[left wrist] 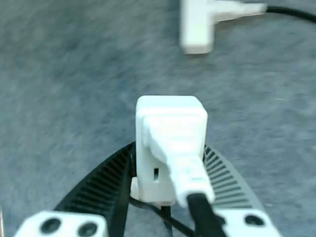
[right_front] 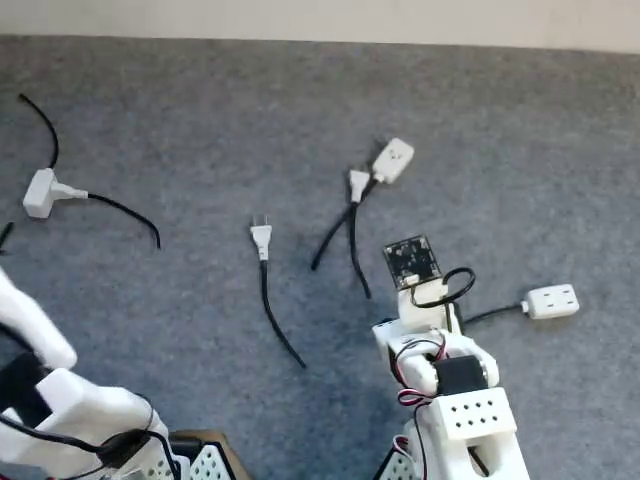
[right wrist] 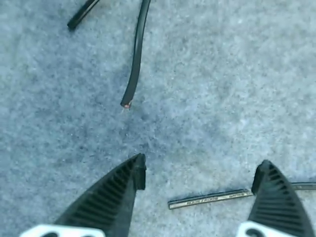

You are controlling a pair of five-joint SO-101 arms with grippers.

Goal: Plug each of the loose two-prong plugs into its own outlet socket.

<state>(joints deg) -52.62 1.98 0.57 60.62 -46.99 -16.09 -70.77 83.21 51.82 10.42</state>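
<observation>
One white socket (left wrist: 170,118) is clamped in the left gripper (left wrist: 169,149); the right gripper (right wrist: 202,162) is spread over grey carpet (right_front: 200,120) edged by pale wall (right_front: 400,18).

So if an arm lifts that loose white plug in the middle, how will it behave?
The plug looks small and hard, so probably light and rigid. Its black cord lies curved with a free end, so it will likely trail limply, not tug back. Pushed, it may snag on the grey carpet.
</observation>
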